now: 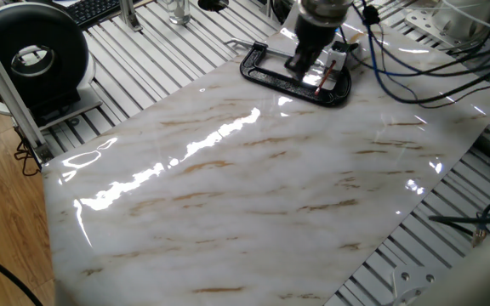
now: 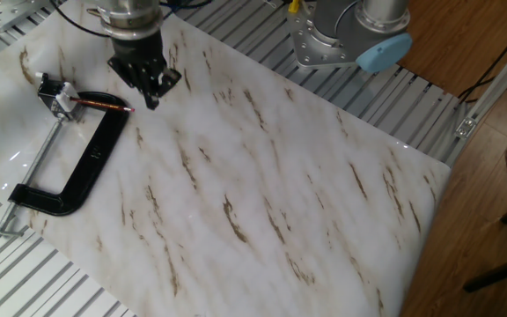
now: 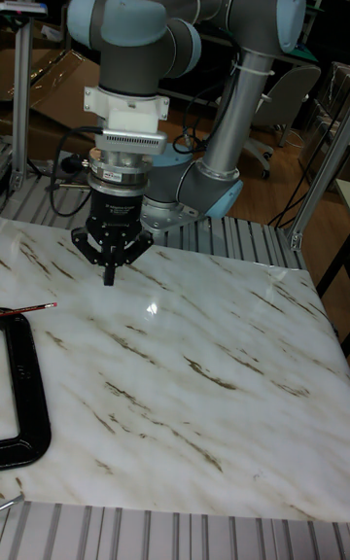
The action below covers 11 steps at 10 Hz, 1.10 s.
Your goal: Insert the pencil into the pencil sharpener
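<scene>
The dark red pencil [image 2: 102,106] sticks out over the clamp's frame. Its left end is at the small metal pencil sharpener [image 2: 56,94], which is held in a black C-clamp [image 2: 84,167]. My gripper [image 2: 153,99] hangs just right of the pencil's free end. Its fingers are shut to a point, nothing is between them, and they are apart from the pencil. In the tall fixed view the gripper [image 3: 109,274] points straight down, with the pencil [image 3: 27,309] low to its left. In one fixed view the gripper [image 1: 301,66] stands over the clamp [image 1: 281,82], beside the pencil [image 1: 325,79].
The marble sheet [image 2: 262,194] covers the slatted table. The arm's base [image 2: 346,35] stands at the far edge. Loose cables [image 1: 415,68] trail near the clamp. A black round device [image 1: 31,59] sits at the table's corner.
</scene>
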{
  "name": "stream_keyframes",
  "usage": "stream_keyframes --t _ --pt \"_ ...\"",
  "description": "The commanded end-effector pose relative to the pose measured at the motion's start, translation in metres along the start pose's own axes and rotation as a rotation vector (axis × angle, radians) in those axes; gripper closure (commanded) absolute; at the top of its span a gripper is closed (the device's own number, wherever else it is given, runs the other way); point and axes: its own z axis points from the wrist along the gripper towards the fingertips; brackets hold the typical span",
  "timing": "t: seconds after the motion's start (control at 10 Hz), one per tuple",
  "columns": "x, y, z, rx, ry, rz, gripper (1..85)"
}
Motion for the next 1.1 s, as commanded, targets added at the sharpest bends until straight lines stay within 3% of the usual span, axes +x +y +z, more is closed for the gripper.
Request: stream_keyframes --t 0.0,0.1,0.2,0.3,0.4,0.8,1.0 --pt "-0.021 -0.001 0.0 0.024 -0.071 -0.064 84.7" --pt "-0.02 -0.002 0.0 0.026 -0.069 -0.091 84.7" --pt "0.005 -0.014 -0.015 0.035 -0.041 -0.106 84.7" --pt "0.031 -0.009 -0.032 0.017 -0.005 -0.081 77.3" --pt "0.047 0.008 -0.042 -0.014 0.038 -0.061 64.3" --pt "0.044 0.058 -0.034 0.031 0.031 0.077 64.7" --pt "0.033 0.067 -0.035 0.04 0.044 0.153 67.0"
